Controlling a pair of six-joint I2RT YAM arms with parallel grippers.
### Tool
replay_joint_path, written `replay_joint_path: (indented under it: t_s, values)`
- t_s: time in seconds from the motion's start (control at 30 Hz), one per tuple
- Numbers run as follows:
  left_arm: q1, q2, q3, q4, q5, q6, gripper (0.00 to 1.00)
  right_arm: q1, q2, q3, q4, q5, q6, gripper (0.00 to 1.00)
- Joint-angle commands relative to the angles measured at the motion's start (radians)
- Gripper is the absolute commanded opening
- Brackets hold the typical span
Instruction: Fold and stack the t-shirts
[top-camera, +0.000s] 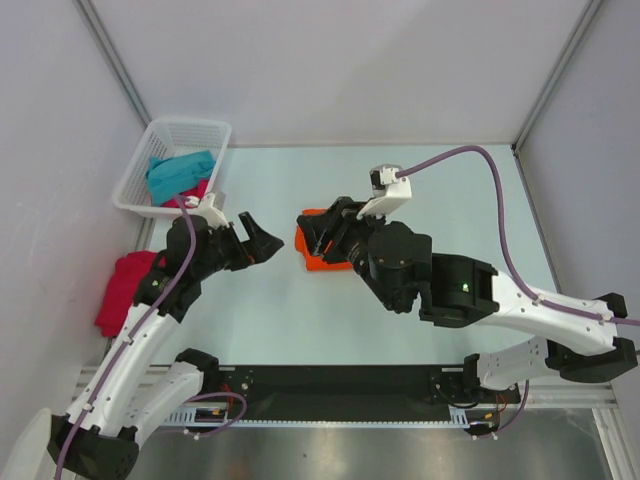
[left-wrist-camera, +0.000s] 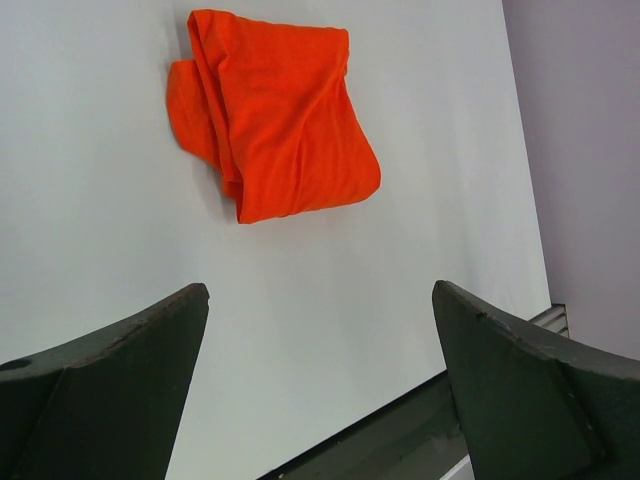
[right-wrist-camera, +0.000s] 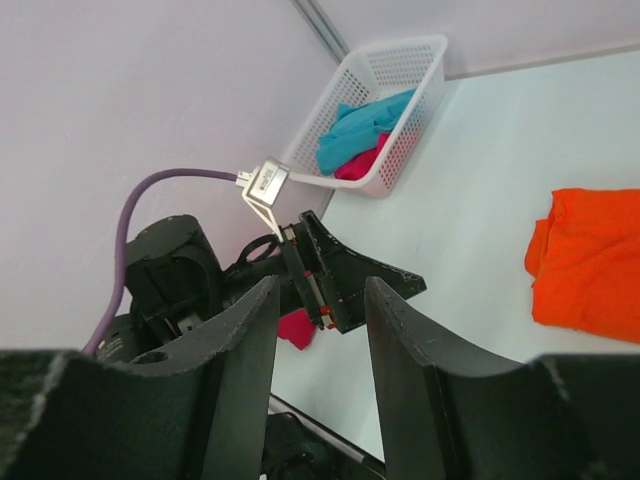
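Note:
The orange t-shirt (top-camera: 312, 252) lies folded into a small bundle on the table's middle; it also shows in the left wrist view (left-wrist-camera: 275, 125) and the right wrist view (right-wrist-camera: 590, 260). My left gripper (top-camera: 262, 243) is open and empty, just left of it, and the shirt lies ahead of it (left-wrist-camera: 320, 300). My right gripper (top-camera: 326, 232) is open and empty above the shirt, pointing left (right-wrist-camera: 320, 290). A teal t-shirt (top-camera: 180, 172) and a pink t-shirt (top-camera: 199, 189) lie in the basket. Another pink t-shirt (top-camera: 124, 290) lies folded at the table's left edge.
The white lattice basket (top-camera: 190, 128) stands at the back left corner against the wall, also in the right wrist view (right-wrist-camera: 405, 55). Grey walls close in the table on the left, back and right. A black rail runs along the near edge (top-camera: 340, 390).

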Motion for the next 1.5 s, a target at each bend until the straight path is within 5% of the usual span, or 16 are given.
replay_joint_path:
  t_s: [0.0,0.47,0.6,0.67,0.77,1.0,1.47]
  values:
    - [-0.002,-0.017,-0.004,0.04,0.003,0.016,0.99,-0.008,-0.015,0.031,-0.019,-0.006,0.035,0.45]
    - [-0.002,-0.025,-0.019,0.045,0.02,0.007,1.0,0.009,-0.049,0.017,-0.034,0.02,0.055,0.45]
    - [-0.002,0.003,-0.077,0.129,0.052,0.004,1.0,-0.041,-0.143,-0.136,-0.038,0.043,0.103,0.47]
    - [-0.002,0.079,-0.148,0.262,0.075,0.016,1.0,-0.175,-0.152,-0.184,-0.094,-0.042,0.133,0.5]
    - [-0.002,0.242,-0.177,0.41,0.102,0.033,1.0,-0.444,-0.112,-0.288,-0.125,-0.392,0.21,0.51]
    - [-0.057,0.648,-0.064,0.525,0.06,0.059,0.99,-0.652,-0.034,-0.526,-0.054,-0.699,0.195,0.5]
    - [-0.129,0.85,0.061,0.543,-0.011,0.085,1.0,-0.635,0.014,-0.655,-0.062,-0.753,0.221,0.5]
